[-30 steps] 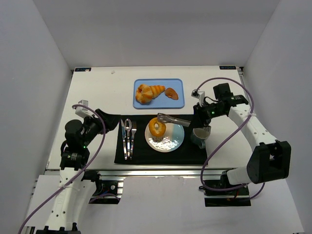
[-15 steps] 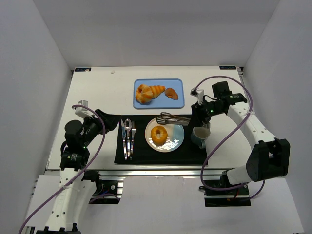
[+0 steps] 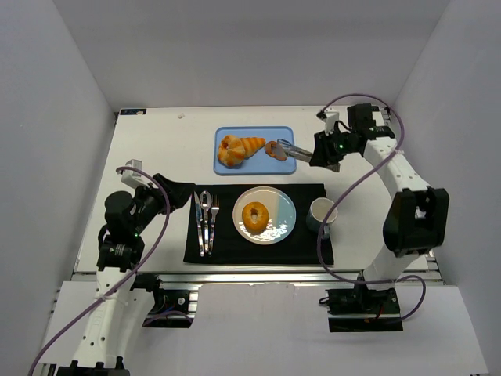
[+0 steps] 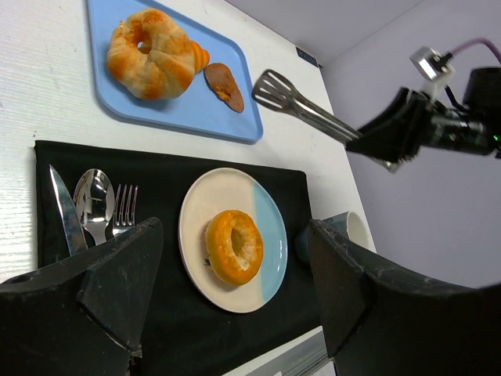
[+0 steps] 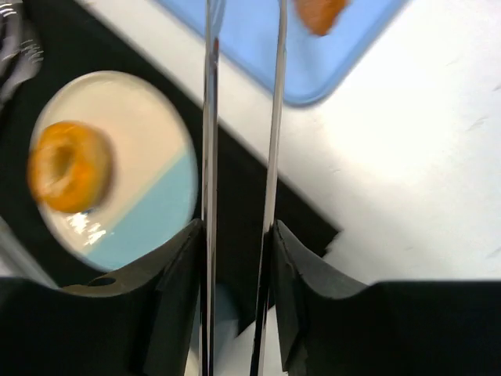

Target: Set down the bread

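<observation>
Bread ring (image 3: 255, 215) lies flat on the plate (image 3: 286, 210), on the black mat (image 3: 311, 244). Tongs (image 3: 293, 150), gripped by the right pincer (image 3: 321, 153), hover with tips apart over the small brown piece (image 3: 275, 150) on the blue tray (image 3: 223, 169). A shallow pinch would likely let it slip. The left pincer (image 3: 178, 190) rests wide and empty.

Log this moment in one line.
bagel: on plate | right gripper: holding tongs, tips empty over tray | left gripper: jaws open, empty
</observation>
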`<state>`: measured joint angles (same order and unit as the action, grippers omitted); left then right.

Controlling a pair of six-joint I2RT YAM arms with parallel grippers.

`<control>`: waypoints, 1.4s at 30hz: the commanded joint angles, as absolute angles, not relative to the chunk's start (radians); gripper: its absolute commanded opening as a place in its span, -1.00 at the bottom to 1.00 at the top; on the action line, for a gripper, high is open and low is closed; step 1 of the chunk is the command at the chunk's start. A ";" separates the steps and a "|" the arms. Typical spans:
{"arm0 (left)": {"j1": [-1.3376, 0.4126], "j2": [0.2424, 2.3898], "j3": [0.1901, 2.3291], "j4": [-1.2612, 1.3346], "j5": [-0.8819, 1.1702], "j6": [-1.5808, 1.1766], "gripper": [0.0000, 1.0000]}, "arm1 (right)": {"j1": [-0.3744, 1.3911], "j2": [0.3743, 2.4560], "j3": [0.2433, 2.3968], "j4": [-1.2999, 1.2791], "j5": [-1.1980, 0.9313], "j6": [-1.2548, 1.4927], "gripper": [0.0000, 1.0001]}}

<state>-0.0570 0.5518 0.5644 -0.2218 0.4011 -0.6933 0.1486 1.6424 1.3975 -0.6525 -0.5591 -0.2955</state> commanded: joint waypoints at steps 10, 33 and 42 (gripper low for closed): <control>-0.057 0.551 0.566 -0.206 0.394 -0.689 0.69 | 0.147 1.968 1.721 -0.561 -0.408 -0.331 0.00; -0.057 0.557 0.551 -0.195 0.408 -0.696 0.69 | 0.150 1.899 1.631 -0.546 -0.509 -0.230 0.03; -0.057 0.548 0.549 -0.206 0.405 -0.698 0.69 | 0.158 1.930 1.608 -0.548 -0.474 -0.244 0.04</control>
<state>-0.0570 0.5564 0.5537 -0.2058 0.4011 -0.6964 0.1478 1.9472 1.6093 -0.5716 -0.4778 -0.2390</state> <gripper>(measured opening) 0.841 0.523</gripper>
